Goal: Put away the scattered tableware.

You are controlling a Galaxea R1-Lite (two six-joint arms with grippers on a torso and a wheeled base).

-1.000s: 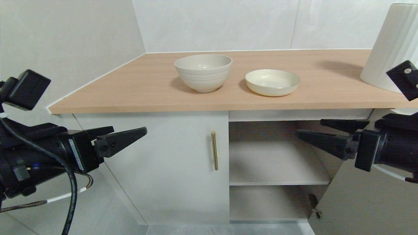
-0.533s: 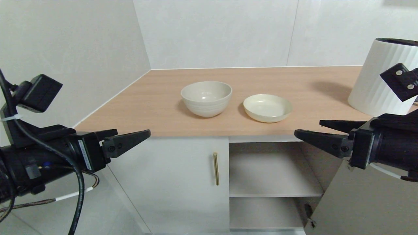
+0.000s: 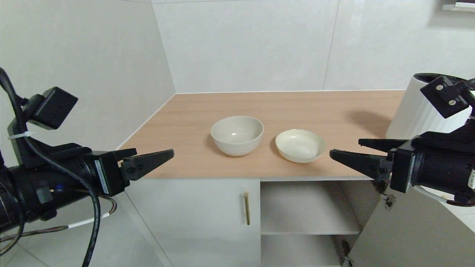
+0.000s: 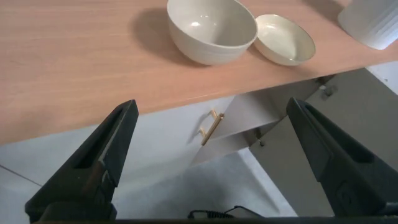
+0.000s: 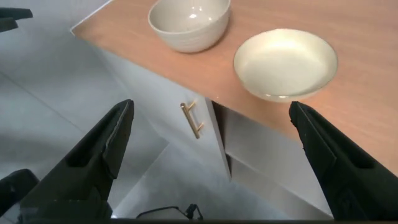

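A deep off-white bowl (image 3: 236,135) (image 4: 211,28) (image 5: 189,22) stands on the wooden counter (image 3: 282,107) near its front edge. Close to its right sits a shallow cream dish (image 3: 300,145) (image 4: 285,38) (image 5: 286,62). My left gripper (image 3: 154,152) (image 4: 211,109) is open in front of the counter, left of the bowl and holding nothing. My right gripper (image 3: 345,147) (image 5: 211,107) is open too, just right of the dish at the counter's front edge, and holds nothing.
Under the counter the right cabinet door (image 3: 400,230) stands open, showing a bare shelf (image 3: 308,222). The left door, with a brass handle (image 3: 246,207), is closed. A tall white ribbed container (image 3: 419,111) stands at the counter's right. Walls close off the left and back.
The head view has shifted: the counter, bowl and dish now sit lower in the picture, and less of the cabinet shows. Both grippers stay open and now line up with the counter's front edge.
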